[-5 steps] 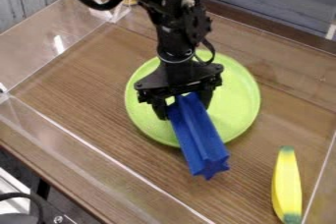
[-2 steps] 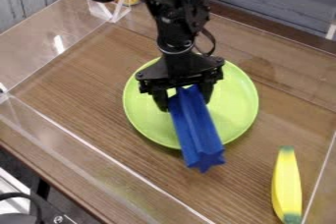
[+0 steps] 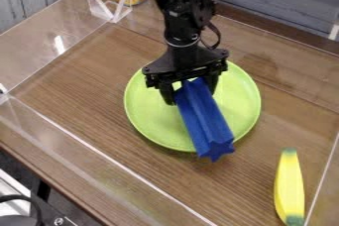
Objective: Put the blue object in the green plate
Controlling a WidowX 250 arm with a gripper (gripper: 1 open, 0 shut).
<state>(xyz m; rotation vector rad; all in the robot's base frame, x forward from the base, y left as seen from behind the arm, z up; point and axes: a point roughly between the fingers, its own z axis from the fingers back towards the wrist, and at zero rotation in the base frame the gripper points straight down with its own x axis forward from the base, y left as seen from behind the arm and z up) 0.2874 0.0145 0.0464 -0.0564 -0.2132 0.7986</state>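
Pincer (image 3: 185,82) is clenched on the upper end of the blue object (image 3: 205,123), pointing steeply down over the green plate (image 3: 149,106). Block slants from the jaws toward the plate's near-right rim; its lower end sits at or just past that rim, can't tell if it touches the wood.

Risks, as I judge them:
1. Release now & the far end may land on the rim or off it, so the block tips or slides half out onto the tabletop (image 3: 93,66).
2. Grip is at 1 end only, so the long block could swivel in the jaws.
3. Dragging the low end may shove the plate.

Around: 1 yellow banana (image 3: 288,185) lies near-right, apart from the plate. Clear walls (image 3: 40,32) ring the workspace, well apart. Nothing blocks the plate.
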